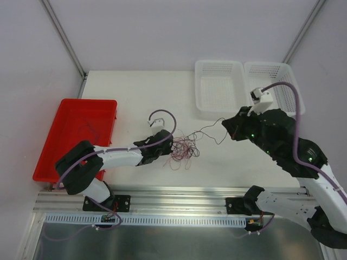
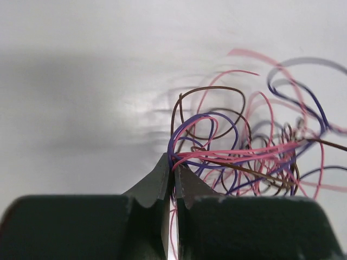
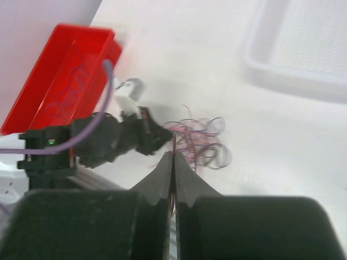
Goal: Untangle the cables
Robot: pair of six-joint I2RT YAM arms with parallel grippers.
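Note:
The cables (image 1: 183,147) are a bunch of thin purple, brown and pink wires curling in loops mid-table. My left gripper (image 1: 169,145) is at the bunch's left edge, shut on several purple and pink strands (image 2: 217,154). My right gripper (image 1: 227,125) is raised to the right of the bunch and shut on a brown strand (image 1: 209,130) that stretches from the bunch to its tips. In the right wrist view the bunch (image 3: 200,138) lies beyond the closed tips (image 3: 173,154), with the strand running between them.
A red tray (image 1: 76,135) sits at the table's left edge, with thin wires in it. Two white mesh baskets (image 1: 219,89) stand at the back right, the right one (image 1: 282,81) partly behind my right arm. An aluminium rail (image 1: 179,200) borders the near edge.

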